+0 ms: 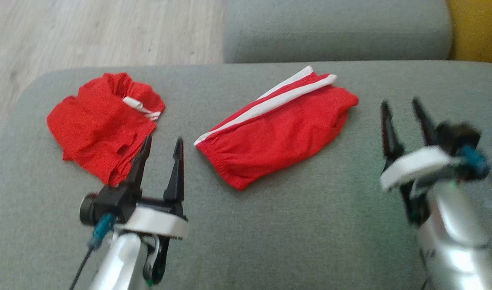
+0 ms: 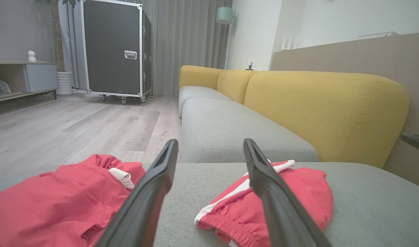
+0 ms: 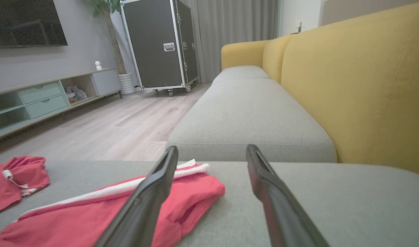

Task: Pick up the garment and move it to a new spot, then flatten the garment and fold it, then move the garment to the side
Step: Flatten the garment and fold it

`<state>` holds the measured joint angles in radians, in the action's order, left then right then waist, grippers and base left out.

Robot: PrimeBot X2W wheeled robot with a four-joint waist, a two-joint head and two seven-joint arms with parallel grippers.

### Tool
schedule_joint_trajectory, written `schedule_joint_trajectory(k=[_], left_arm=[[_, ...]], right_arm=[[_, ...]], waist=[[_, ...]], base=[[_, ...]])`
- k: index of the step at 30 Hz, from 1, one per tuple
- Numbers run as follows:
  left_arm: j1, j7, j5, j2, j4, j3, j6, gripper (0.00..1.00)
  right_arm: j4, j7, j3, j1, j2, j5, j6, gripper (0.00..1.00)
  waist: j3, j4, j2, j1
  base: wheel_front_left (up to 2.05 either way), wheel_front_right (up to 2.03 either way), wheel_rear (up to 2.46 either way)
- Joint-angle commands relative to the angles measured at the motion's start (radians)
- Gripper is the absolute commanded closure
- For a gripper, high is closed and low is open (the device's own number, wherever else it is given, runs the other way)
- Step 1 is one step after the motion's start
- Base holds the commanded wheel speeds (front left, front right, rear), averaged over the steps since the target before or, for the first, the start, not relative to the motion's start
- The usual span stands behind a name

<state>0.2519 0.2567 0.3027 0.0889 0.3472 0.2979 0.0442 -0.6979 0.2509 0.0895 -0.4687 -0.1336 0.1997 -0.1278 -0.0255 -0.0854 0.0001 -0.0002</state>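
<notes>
Head view, from above: L gripper [image 1: 163, 140] and R gripper [image 1: 401, 102] hang over the grey seat cushion [image 1: 310, 225], fingers spread wide, nothing betw. them. L gripper sits at the near edge of the crumpled red garment [image 1: 103, 125]. One finger overlaps the cloth; touching or not can't be told. R gripper, blurred, is well to the right of the folded red shorts [image 1: 276, 133]. The shorts lie mid-cushion, white stripes along the far edge, apart from the crumpled piece.

L wrist view adds a low angle: a white label [image 2: 122, 176] on the crumpled garment, the yellow backrest [image 2: 315, 109], a black flight case [image 2: 113, 51] on wheels and a lamp [image 2: 225, 15].

R wrist view adds the wall side of the room: a TV [image 3: 24, 22], a low cabinet [image 3: 41, 99] w/ drawers, and a plant [image 3: 103, 7] by the case.
</notes>
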Motion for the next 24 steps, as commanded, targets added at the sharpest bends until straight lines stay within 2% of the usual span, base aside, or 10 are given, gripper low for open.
schedule_joint_trajectory(k=[1,5,10,18,24], left_arm=[[0.009,0.005,-0.015,0.004,-0.042,-0.047,0.006,0.00],[-0.070,0.005,-0.033,-0.012,-0.057,-0.077,0.022,0.00],[-0.124,0.005,-0.045,-0.028,-0.073,-0.105,0.032,0.00],[-0.129,0.005,-0.056,-0.037,-0.082,-0.111,0.044,0.00],[-0.090,0.005,-0.054,-0.038,-0.087,-0.079,0.054,0.00]], right_arm=[[0.053,0.011,-0.002,0.011,0.021,-0.022,-0.003,0.00],[0.108,0.011,-0.045,0.130,0.065,-0.054,-0.003,0.00],[0.155,0.011,-0.065,0.217,0.081,-0.066,-0.003,0.00],[0.177,0.011,-0.042,0.224,0.083,-0.047,-0.003,0.00],[0.171,0.011,-0.062,0.174,0.083,-0.081,-0.003,0.00]], waist=[[0.029,0.026,-0.0001,0.0002],[0.046,0.043,-0.0001,0.0002],[0.046,0.054,-0.0001,0.0002],[0.029,0.050,-0.0001,0.0002],[-0.023,0.007,-0.0001,0.0002]], base=[[0.00,0.00,0.00],[0.00,0.00,0.00],[0.00,0.00,0.00],[0.00,0.00,0.00],[0.00,0.00,0.00]])
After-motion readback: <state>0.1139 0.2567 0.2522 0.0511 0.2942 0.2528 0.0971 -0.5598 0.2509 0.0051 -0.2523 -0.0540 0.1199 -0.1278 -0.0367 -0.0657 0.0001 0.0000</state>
